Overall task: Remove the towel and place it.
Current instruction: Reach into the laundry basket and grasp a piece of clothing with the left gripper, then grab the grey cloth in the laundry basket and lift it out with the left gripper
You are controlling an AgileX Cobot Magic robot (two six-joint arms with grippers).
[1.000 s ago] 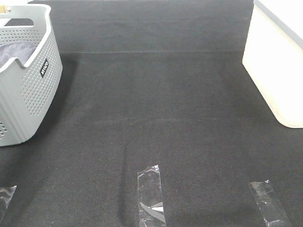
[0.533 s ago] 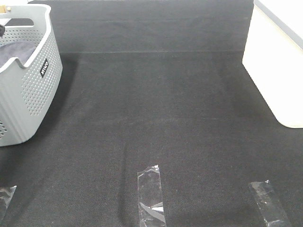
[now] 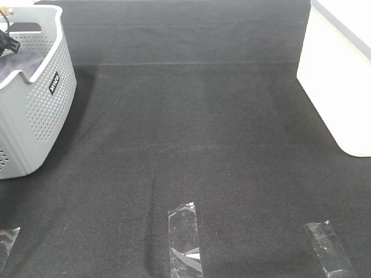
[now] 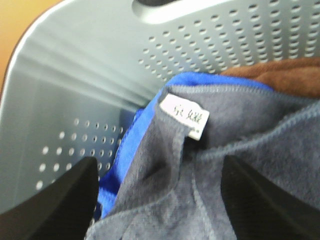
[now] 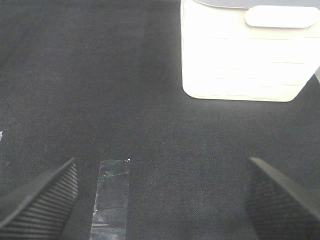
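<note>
From high up: at far left, a grey perforated basket (image 3: pixel 35 116) on a black mat (image 3: pixel 191 127). Inside it, just below the rim, a fold of the towel (image 3: pixel 20 61), greyish-purple. At far right, a white bin (image 3: pixel 336 87), well apart from the basket. Near the front edge, three strips of clear tape (image 3: pixel 185 237) stuck flat to the mat.

From the left wrist: left gripper (image 4: pixel 160 200) down inside the basket, spread wide, one dark finger (image 4: pixel 55 200) on each side of the towel's bunched top. Nothing pinched; whether the tips touch the cloth, impossible to tell. Towel crumpled, stitched hem showing, a small white label (image 4: pixel 184 116) sewn at its edge. Under and beside it, a blue cloth (image 4: pixel 125 160) against the basket wall. Beyond, a brown cloth (image 4: pixel 280 77).

From the right wrist: right gripper (image 5: pixel 160 200) over bare mat, spread wide, holding nothing. Between its fingers, nearer one of them, a strip of tape. Farther on, the white bin, standing on the mat.
</note>
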